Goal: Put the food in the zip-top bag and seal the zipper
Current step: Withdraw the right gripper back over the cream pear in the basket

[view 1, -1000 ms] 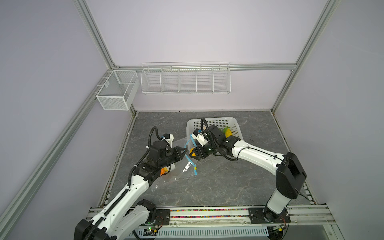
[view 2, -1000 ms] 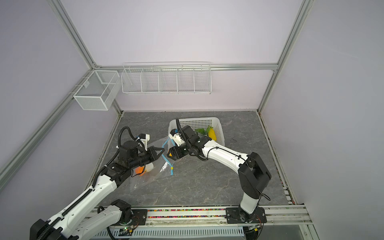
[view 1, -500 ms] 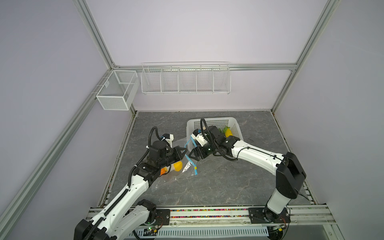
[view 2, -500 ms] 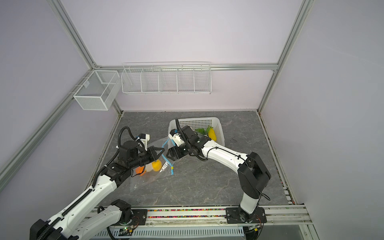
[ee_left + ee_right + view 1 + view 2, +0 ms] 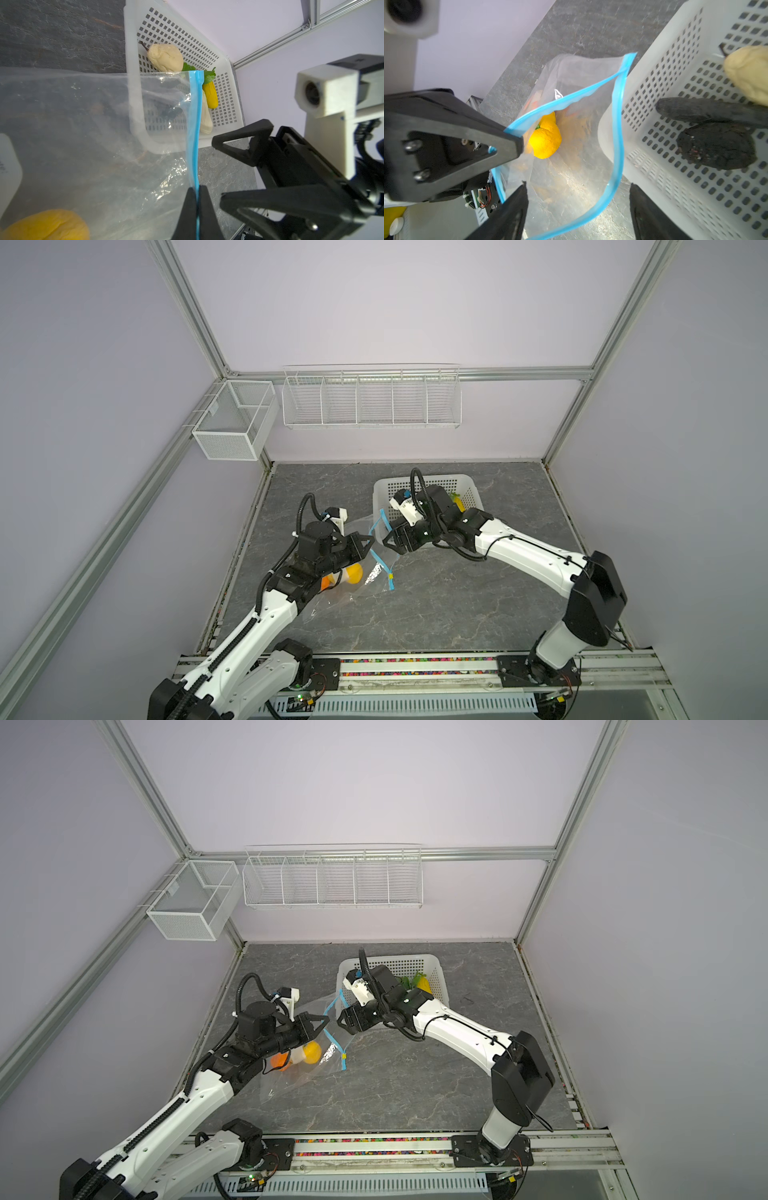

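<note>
Currently, left gripper clamped on zipper of zip-top bag, right gripper spread wide, empty, at bag's open mouth, yellow fruit inside.

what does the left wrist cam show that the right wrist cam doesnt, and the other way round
Left wrist only: a yellow ridged piece with green leaves and a white piece, both in the basket.
Right wrist only: the zip-top bag mouth held open as a loop of zipper, and two dark black pieces seen plainly.
Both: the left gripper shut on the zipper, the open right gripper, the yellow fruit inside the bag, and the beige piece in the basket.
</note>
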`<state>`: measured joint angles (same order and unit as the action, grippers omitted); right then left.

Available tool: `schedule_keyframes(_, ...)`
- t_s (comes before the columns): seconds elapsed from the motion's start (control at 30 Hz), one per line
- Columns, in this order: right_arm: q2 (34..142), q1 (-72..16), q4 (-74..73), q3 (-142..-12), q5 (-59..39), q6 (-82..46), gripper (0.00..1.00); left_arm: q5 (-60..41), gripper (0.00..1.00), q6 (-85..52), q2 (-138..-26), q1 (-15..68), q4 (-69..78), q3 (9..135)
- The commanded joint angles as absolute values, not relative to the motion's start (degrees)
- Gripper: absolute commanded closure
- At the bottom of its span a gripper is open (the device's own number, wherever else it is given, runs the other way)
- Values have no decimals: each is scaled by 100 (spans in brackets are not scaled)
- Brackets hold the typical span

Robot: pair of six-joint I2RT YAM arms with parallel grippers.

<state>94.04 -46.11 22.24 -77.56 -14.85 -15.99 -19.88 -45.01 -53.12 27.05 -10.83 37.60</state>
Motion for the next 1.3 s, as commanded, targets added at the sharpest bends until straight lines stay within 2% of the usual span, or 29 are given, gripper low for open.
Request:
schedule_keyframes(0.0,9163,-4440,2322,-7716,-1176,-1470,22,-1929,100,-4531,-5221,2725,-920,3686)
schedule_keyframes(0.37,9431,-3800,2299,-7830,-791,-1208,23,-1945,100,-4441,-5278,2729,-957,3770)
schedule_keyframes(0.87,11032,-3349,2022,-8759,-301,-710,22,-1937,100,-4261,-5561,2716,-1034,3958)
schedule_keyframes(1.27,12249,-2962,1846,-9777,-503,-537,10,-2110,100,-4129,-5995,2716,-1020,4174)
